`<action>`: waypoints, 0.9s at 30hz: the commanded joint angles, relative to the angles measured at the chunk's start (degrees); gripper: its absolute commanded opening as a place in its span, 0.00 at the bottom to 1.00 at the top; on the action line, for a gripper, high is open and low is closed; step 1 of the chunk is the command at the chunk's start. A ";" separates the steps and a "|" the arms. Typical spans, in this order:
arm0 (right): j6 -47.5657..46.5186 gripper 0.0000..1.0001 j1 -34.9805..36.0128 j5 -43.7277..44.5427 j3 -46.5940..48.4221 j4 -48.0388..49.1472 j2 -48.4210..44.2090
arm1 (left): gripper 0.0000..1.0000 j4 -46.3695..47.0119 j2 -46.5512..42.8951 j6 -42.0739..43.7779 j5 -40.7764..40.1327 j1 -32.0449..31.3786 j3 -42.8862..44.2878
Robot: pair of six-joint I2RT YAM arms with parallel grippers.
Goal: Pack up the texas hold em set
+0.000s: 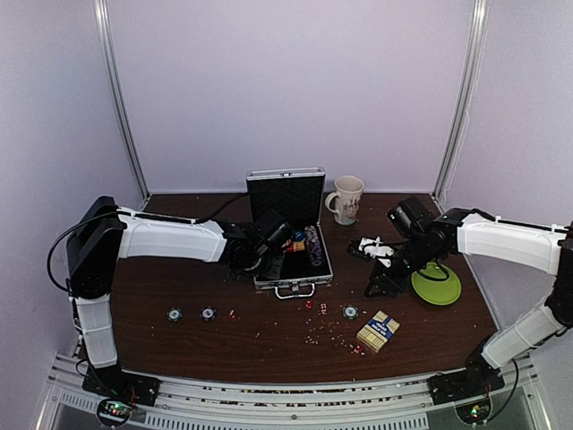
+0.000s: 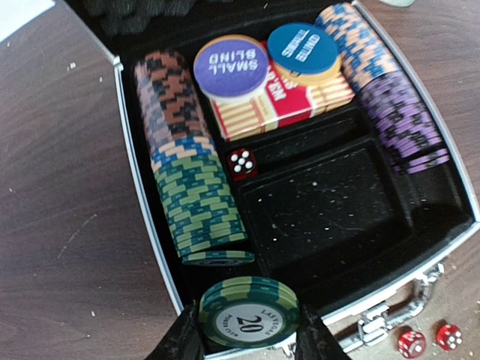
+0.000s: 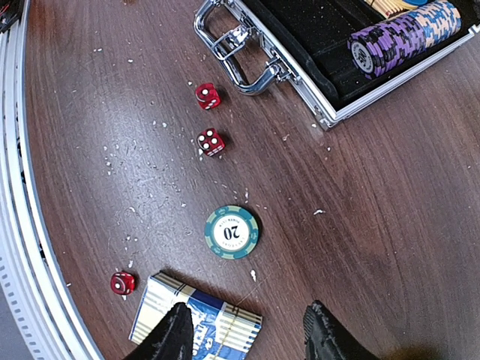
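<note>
Seen from above, the small silver aluminium case (image 1: 295, 279) is sitting open mid-table on the dark brown wooden table (image 1: 179, 358), with its lid standing toward the back wall and open room running along the near edge. The cream mug (image 1: 346, 199) is standing just right of the lid, and the green plate (image 1: 436, 284) is lying near the right edge. Loose round chips (image 1: 208, 313), tiny red dice (image 1: 309, 305) and the blue-and-tan card box (image 1: 378, 331) are lying scattered in front of the case. The left gripper (image 1: 269, 244) is reaching low from the left over the case. The right gripper (image 1: 380, 282) is pointing down just beside the plate. In the left wrist view, the left gripper (image 2: 247, 341) is clamping a green chip marked 20 (image 2: 249, 309) above the case's front wall, near the row of brown, blue and green chips (image 2: 187, 172). One red die (image 2: 241, 163) is lying inside, and the metal handle (image 2: 375, 322) is jutting out nearby. In the right wrist view, the right gripper (image 3: 251, 337) is hanging with fingers spread and holding nothing, over the card box (image 3: 199, 322). A second green chip (image 3: 232, 232) is lying apart beyond it, between the box and the case corner (image 3: 337, 101).
</note>
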 commanded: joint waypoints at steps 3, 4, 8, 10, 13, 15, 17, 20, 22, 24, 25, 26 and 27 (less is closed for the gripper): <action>0.05 0.51 -0.47 -1.44 -0.33 0.33 0.73 | 0.32 3.10 2.60 -2.78 -1.09 1.16 0.05; 0.02 0.51 -0.43 -1.53 -0.35 0.31 0.79 | 0.32 3.31 2.90 -2.75 -1.21 1.33 -0.05; 0.03 0.51 -0.50 -1.77 -0.49 0.14 0.88 | 0.32 3.76 3.77 -2.78 -1.40 1.86 -0.07; 0.07 0.51 -0.54 -1.81 -0.56 0.13 0.93 | 0.32 4.33 3.82 -2.62 -1.56 2.07 -0.16; 0.12 0.51 -0.52 -1.82 -0.47 0.14 1.21 | 0.32 4.37 4.55 -2.01 -2.42 2.28 0.61; 0.16 0.51 -0.55 -1.90 -0.27 0.18 1.36 | 0.33 4.01 5.22 -1.77 -2.99 2.44 1.33; 0.16 0.51 -0.53 -1.95 -0.33 0.13 1.53 | 0.35 3.79 5.78 -1.56 -3.32 2.65 1.73; 0.16 0.51 -0.55 -1.99 -0.33 0.08 1.75 | 0.41 3.33 6.49 -1.33 -3.23 2.71 2.16; 0.08 0.51 -0.56 -1.99 -0.33 0.05 1.82 | 0.46 3.14 6.77 -1.37 -3.02 2.80 2.21; 0.15 0.51 -0.56 -1.99 -0.31 0.05 1.97 | 0.50 3.01 6.75 -1.39 -2.84 2.80 2.28; 0.16 0.51 -0.58 -1.99 -0.18 0.06 2.01 | 0.51 2.88 6.65 -1.28 -2.75 2.80 2.42; 0.16 0.51 -0.52 -2.04 -0.16 0.05 2.10 | 0.53 2.60 6.61 -1.27 -2.73 2.80 2.59; 0.16 0.51 -0.56 -2.04 -0.16 0.07 2.16 | 0.53 2.38 6.61 -1.21 -2.65 2.76 2.75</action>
